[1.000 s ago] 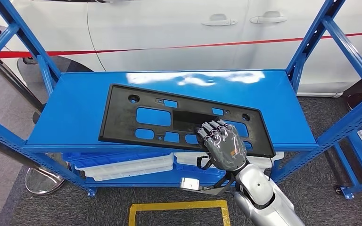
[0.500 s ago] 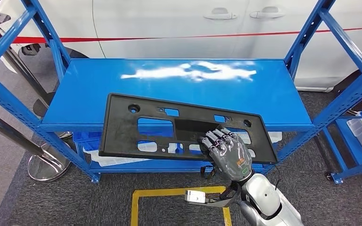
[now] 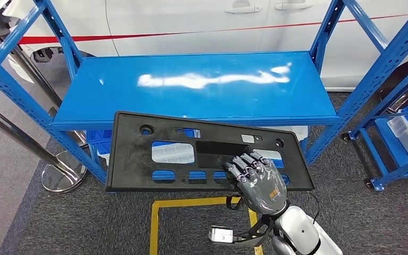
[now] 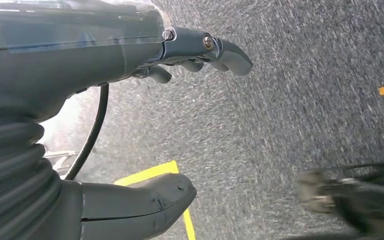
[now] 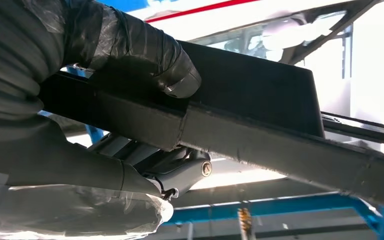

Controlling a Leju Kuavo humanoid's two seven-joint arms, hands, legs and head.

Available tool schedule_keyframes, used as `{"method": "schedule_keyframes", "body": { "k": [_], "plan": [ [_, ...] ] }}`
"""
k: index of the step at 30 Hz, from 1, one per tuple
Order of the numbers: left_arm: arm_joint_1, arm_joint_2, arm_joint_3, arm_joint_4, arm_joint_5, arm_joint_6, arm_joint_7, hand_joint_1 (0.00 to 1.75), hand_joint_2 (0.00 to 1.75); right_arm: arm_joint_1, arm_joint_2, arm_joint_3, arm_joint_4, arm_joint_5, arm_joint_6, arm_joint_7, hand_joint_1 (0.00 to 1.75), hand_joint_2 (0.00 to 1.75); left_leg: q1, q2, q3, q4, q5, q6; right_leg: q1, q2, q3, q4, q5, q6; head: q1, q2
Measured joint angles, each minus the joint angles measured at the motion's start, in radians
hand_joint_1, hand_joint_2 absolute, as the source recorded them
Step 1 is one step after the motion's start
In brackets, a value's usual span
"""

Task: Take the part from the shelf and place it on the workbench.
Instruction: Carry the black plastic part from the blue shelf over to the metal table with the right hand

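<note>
Before me stands the blue steel shelf (image 3: 202, 85), its glossy top panel throwing back white glare, its posts punched with rows of holes. A white car (image 3: 191, 21) with a red stripe stands behind it. Underfoot is grey, coarse carpet floor (image 3: 85, 228) marked with yellow tape (image 3: 191, 204).

The part (image 3: 138, 154) is a long, flat, matte black plastic panel, roughly rectangular, pierced by rounded rectangular cut-outs and small round holes. It is off the shelf top, held tilted in front of the shelf's near edge, above the carpet.

My right arm reaches up from below, and my right hand (image 3: 257, 178) clamps the panel's near edge toward its right end: fingers (image 3: 244, 162) curled over the top face, thumb (image 5: 150, 60) pressed against the other side.

My left hand (image 4: 130, 100) hangs over the carpet, fingers and thumb apart, holding nothing.
</note>
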Motion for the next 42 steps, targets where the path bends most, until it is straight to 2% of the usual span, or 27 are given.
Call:
{"method": "schedule_keyframes", "body": {
  "k": [1, 3, 5, 7, 8, 11, 12, 13, 14, 16, 18, 20, 22, 23, 25, 27, 28, 30, 31, 32, 33, 35, 36, 38, 39, 40, 42],
  "plan": [
    [-0.005, 0.011, 0.001, 0.0, 0.006, -0.01, -0.011, 0.0, 1.75, -0.006, 0.01, 0.006, -0.001, 0.014, 0.01, 0.008, 1.75, 1.75, 0.0, -0.001, 0.053, -0.063, 0.014, 0.004, 0.0, 0.0, -0.015, 0.006, 0.01, 0.002, 0.0, 0.0],
    [-0.014, 0.034, 0.002, 0.0, 0.013, -0.023, -0.023, 0.0, 1.75, -0.016, 0.029, 0.016, -0.005, 0.033, 0.026, 0.028, 1.75, 1.75, -0.005, -0.005, 0.158, -0.21, -0.004, 0.016, 0.001, 0.0, -0.032, 0.014, 0.027, 0.012, 0.0, 0.0],
    [-0.018, 0.048, 0.002, 0.001, 0.015, -0.026, -0.032, 0.0, 1.75, -0.02, 0.04, 0.022, -0.01, 0.044, 0.031, 0.045, 1.75, 1.75, -0.013, -0.007, 0.195, -0.279, -0.023, 0.028, 0.0, -0.003, -0.033, 0.009, 0.047, 0.024, 0.0, 0.0],
    [-0.017, 0.054, 0.002, 0.001, 0.017, -0.022, -0.038, 0.0, 1.75, -0.021, 0.043, 0.024, -0.014, 0.049, 0.03, 0.054, 1.75, 1.75, -0.011, -0.003, 0.181, -0.286, 0.0, 0.041, -0.001, -0.003, -0.037, 0.004, 0.056, 0.037, 0.001, 0.0],
    [-0.016, 0.055, 0.002, 0.002, 0.017, -0.02, -0.04, 0.0, 1.75, -0.02, 0.044, 0.025, -0.016, 0.05, 0.03, 0.058, 1.75, 1.75, -0.009, 0.0, 0.17, -0.289, 0.015, 0.049, -0.002, 0.0, -0.045, 0.017, 0.033, 0.041, 0.002, 0.0],
    [-0.011, 0.054, 0.002, 0.002, 0.016, -0.011, -0.039, 0.0, 1.75, -0.012, 0.04, 0.023, -0.024, 0.041, 0.036, 0.072, 1.75, 1.75, -0.006, 0.009, 0.123, -0.291, 0.057, 0.065, -0.006, 0.003, -0.083, 0.163, -0.122, 0.05, 0.002, 0.0],
    [-0.009, 0.052, 0.002, 0.002, 0.015, -0.007, -0.035, 0.0, 1.75, -0.007, 0.037, 0.021, -0.027, 0.031, 0.039, 0.077, 1.75, 1.75, -0.007, 0.01, 0.106, -0.289, 0.07, 0.064, -0.006, 0.003, -0.091, 0.225, -0.153, 0.053, 0.002, 0.0],
    [-0.007, 0.05, 0.002, 0.002, 0.015, -0.002, -0.031, 0.0, 1.75, -0.001, 0.032, 0.017, -0.03, 0.019, 0.042, 0.08, 1.75, 1.75, -0.008, 0.01, 0.087, -0.285, 0.083, 0.064, -0.006, 0.003, -0.09, 0.27, -0.158, 0.054, 0.002, 0.0],
    [-0.004, 0.047, 0.002, 0.002, 0.015, 0.002, -0.03, 0.0, 1.75, 0.005, 0.027, 0.013, -0.032, 0.006, 0.042, 0.082, 1.75, 1.75, -0.008, 0.01, 0.066, -0.28, 0.095, 0.062, -0.006, 0.003, -0.077, 0.288, -0.141, 0.055, 0.002, 0.0],
    [0.001, 0.041, 0.002, 0.002, 0.017, 0.009, -0.033, 0.0, 1.75, 0.012, 0.014, 0.002, -0.039, -0.012, 0.042, 0.081, 1.75, 1.75, -0.009, 0.011, 0.028, -0.265, 0.114, 0.058, -0.005, 0.003, 0.003, 0.221, -0.089, 0.05, 0.002, 0.0],
    [0.005, 0.036, 0.002, 0.002, 0.018, 0.013, -0.035, 0.0, 1.75, 0.014, 0.005, -0.007, -0.049, -0.02, 0.042, 0.081, 1.75, 1.75, -0.011, 0.01, 0.001, -0.25, 0.128, 0.05, 0.0, 0.003, 0.113, 0.076, -0.099, 0.04, 0.001, 0.0],
    [0.008, 0.033, 0.002, 0.002, 0.019, 0.014, -0.036, 0.0, 1.75, 0.014, 0.0, -0.012, -0.058, -0.023, 0.043, 0.08, 1.75, 1.75, -0.011, 0.01, -0.008, -0.246, 0.145, 0.038, 0.006, 0.005, 0.16, -0.006, -0.127, 0.029, 0.001, 0.0],
    [0.011, 0.031, 0.002, 0.002, 0.019, 0.015, -0.038, 0.0, 1.75, 0.016, -0.003, -0.015, -0.063, -0.026, 0.046, 0.079, 1.75, 1.75, -0.009, 0.009, -0.013, -0.25, 0.16, 0.025, 0.006, 0.004, 0.147, -0.014, -0.111, 0.016, 0.001, 0.0],
    [0.013, 0.03, 0.002, 0.002, 0.02, 0.015, -0.038, 0.0, 1.75, 0.017, -0.006, -0.017, -0.065, -0.028, 0.049, 0.078, 1.75, 1.75, -0.009, 0.007, -0.02, -0.243, 0.149, 0.02, 0.004, 0.003, 0.136, -0.015, -0.098, 0.008, 0.001, 0.0],
    [0.017, 0.027, 0.002, 0.003, 0.02, 0.015, -0.038, 0.0, 1.75, 0.021, -0.01, -0.024, -0.072, -0.033, 0.056, 0.075, 1.75, 1.75, -0.005, 0.003, -0.046, -0.179, 0.064, 0.01, 0.0, 0.0, 0.105, -0.017, -0.07, -0.006, 0.001, 0.0],
    [0.021, 0.022, 0.002, 0.003, 0.02, 0.015, -0.034, 0.0, 1.75, 0.025, -0.015, -0.035, -0.078, -0.041, 0.06, 0.071, 1.75, 1.75, -0.002, 0.002, -0.07, -0.056, -0.043, 0.002, 0.003, -0.001, 0.07, -0.016, -0.042, -0.011, 0.0, 0.0],
    [0.022, 0.021, 0.002, 0.003, 0.021, 0.015, -0.032, 0.0, 1.75, 0.027, -0.018, -0.04, -0.08, -0.045, 0.061, 0.069, 1.75, 1.75, -0.001, 0.002, -0.073, 0.0, -0.067, 0.0, 0.004, 0.0, 0.052, -0.014, -0.029, -0.011, 0.0, 0.0],
    [0.022, 0.02, 0.002, 0.003, 0.022, 0.015, -0.029, 0.0, 1.75, 0.032, -0.023, -0.049, -0.08, -0.05, 0.062, 0.063, 1.75, 1.75, -0.001, 0.002, -0.043, 0.037, -0.039, -0.001, 0.005, -0.001, 0.012, -0.006, -0.005, -0.008, 0.0, 0.0],
    [0.022, 0.019, 0.002, 0.003, 0.023, 0.015, -0.028, 0.0, 1.75, 0.034, -0.025, -0.053, -0.08, -0.052, 0.061, 0.06, 1.75, 1.75, -0.001, 0.002, -0.004, 0.006, -0.008, 0.002, 0.005, 0.0, -0.007, 0.0, 0.006, -0.005, 0.0, 0.0],
    [0.022, 0.019, 0.002, 0.003, 0.024, 0.015, -0.028, 0.0, 1.75, 0.036, -0.026, -0.057, -0.08, -0.052, 0.061, 0.057, 1.75, 1.75, -0.001, 0.001, 0.05, -0.055, 0.012, 0.006, 0.005, 0.0, -0.024, 0.007, 0.016, -0.003, 0.0, 0.0],
    [0.022, 0.019, 0.002, 0.003, 0.025, 0.015, -0.029, 0.0, 1.75, 0.036, -0.028, -0.062, -0.081, -0.053, 0.061, 0.055, 1.75, 1.75, -0.003, 0.0, 0.111, -0.137, 0.009, 0.011, 0.006, 0.001, -0.037, 0.013, 0.025, 0.001, 0.0, 0.0],
    [0.022, 0.018, 0.002, 0.003, 0.031, 0.015, -0.031, 0.0, 1.75, 0.038, -0.03, -0.07, -0.081, -0.057, 0.061, 0.053, 1.75, 1.75, -0.009, -0.003, 0.187, -0.255, -0.021, 0.024, 0.005, 0.0, -0.048, 0.016, 0.044, 0.013, 0.0, 0.0],
    [0.022, 0.018, 0.002, 0.003, 0.036, 0.015, -0.034, 0.0, 1.75, 0.039, -0.031, -0.075, -0.082, -0.061, 0.061, 0.052, 1.75, 1.75, -0.013, -0.003, 0.197, -0.28, -0.028, 0.03, 0.004, -0.001, -0.048, 0.012, 0.055, 0.019, 0.0, 0.0],
    [0.023, 0.014, 0.003, 0.003, 0.042, 0.015, -0.038, 0.0, 1.75, 0.042, -0.033, -0.083, -0.082, -0.068, 0.06, 0.049, 1.75, 1.75, -0.013, 0.0, 0.185, -0.288, -0.007, 0.043, 0.001, 0.0, -0.049, 0.003, 0.073, 0.032, 0.001, 0.0],
    [0.023, 0.011, 0.003, 0.003, 0.044, 0.015, -0.04, 0.0, 1.75, 0.044, -0.034, -0.088, -0.082, -0.07, 0.06, 0.047, 1.75, 1.75, -0.01, 0.003, 0.175, -0.292, 0.008, 0.05, 0.001, 0.002, -0.055, 0.008, 0.059, 0.036, 0.001, 0.0],
    [0.024, 0.009, 0.003, 0.003, 0.045, 0.015, -0.042, 0.0, 1.75, 0.047, -0.036, -0.092, -0.082, -0.07, 0.059, 0.045, 1.75, 1.75, -0.007, 0.006, 0.162, -0.296, 0.025, 0.056, 0.001, 0.004, -0.065, 0.032, 0.022, 0.041, 0.002, 0.0],
    [0.025, 0.006, 0.003, 0.003, 0.048, 0.014, -0.045, 0.0, 1.75, 0.054, -0.039, -0.1, -0.082, -0.073, 0.058, 0.04, 1.75, 1.75, -0.006, 0.01, 0.129, -0.297, 0.055, 0.064, -0.003, 0.006, -0.091, 0.139, -0.093, 0.047, 0.003, 0.0]
  ]
}}
